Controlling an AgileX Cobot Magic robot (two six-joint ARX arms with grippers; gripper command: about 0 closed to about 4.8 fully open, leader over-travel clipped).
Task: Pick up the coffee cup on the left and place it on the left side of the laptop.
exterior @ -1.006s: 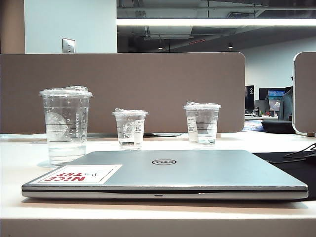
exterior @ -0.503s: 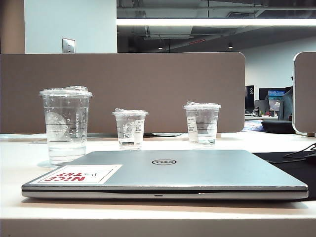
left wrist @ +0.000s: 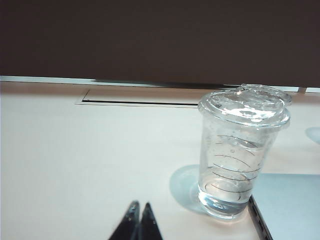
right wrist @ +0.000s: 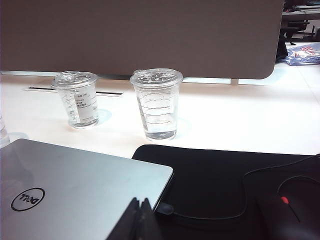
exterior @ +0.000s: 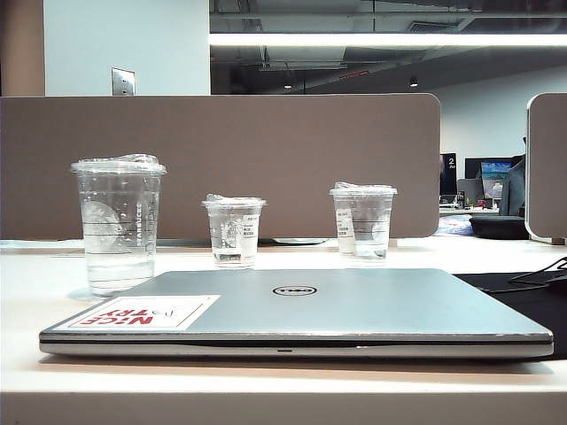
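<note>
From the exterior view I see the coffee cup (exterior: 118, 226) standing on the table (exterior: 35, 292) just behind the laptop's (exterior: 337, 305) left rear corner; neither arm shows. My left wrist view puts the left gripper (left wrist: 139, 212), fingers pressed together and empty, short of the cup and off to its side. It looks light, thin-walled, slippery: I'd grip mid-body, gently. In the right wrist view the right gripper (right wrist: 139, 207), fingers together, hangs over the laptop's edge.

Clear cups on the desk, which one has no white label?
The coffee cup, tallest and leftmost, by the laptop's left rear corner: only black lines and Starbucks lettering. The middle cup and right cup carry white labels.
</note>
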